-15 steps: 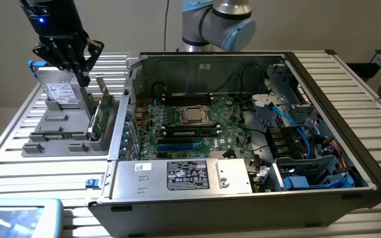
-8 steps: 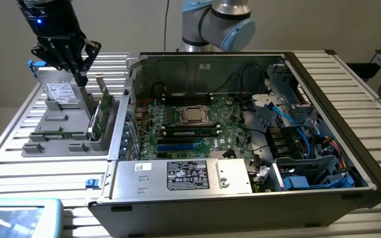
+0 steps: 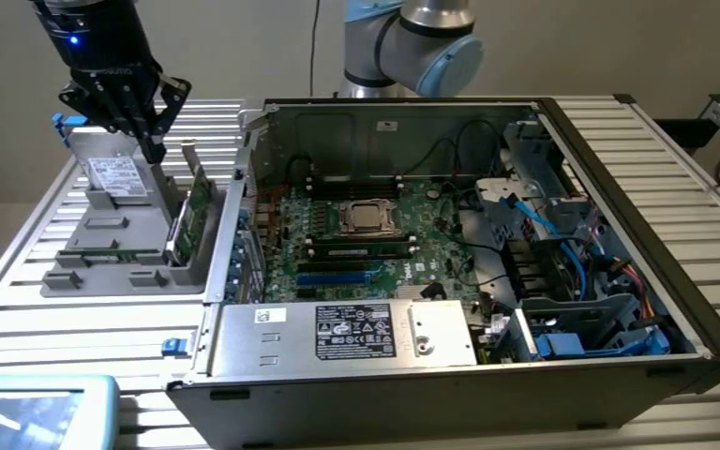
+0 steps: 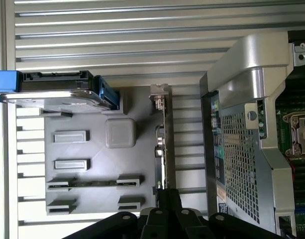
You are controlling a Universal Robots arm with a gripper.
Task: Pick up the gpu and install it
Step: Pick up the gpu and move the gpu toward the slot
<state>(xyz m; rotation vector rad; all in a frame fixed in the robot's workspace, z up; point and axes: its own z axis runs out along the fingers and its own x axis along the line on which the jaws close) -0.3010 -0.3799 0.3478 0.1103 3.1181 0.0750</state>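
The gpu stands on its long edge in a slot at the right side of a grey holder, its silver end bracket pointing up. In the wrist view the gpu shows edge-on as a thin strip with the bracket at one end. My gripper hangs above the holder, a little toward the exterior view's left of the card and higher than its bracket. Its black fingers are pressed together with nothing between them, right over the card's edge. The open computer case lies at the exterior view's right, motherboard exposed.
A silver hard drive with a white label leans in the back of the holder. The case's rear wall stands close beside the gpu. A power supply and drive cage with blue cables fill the case's front. A teal-edged object sits at the near corner.
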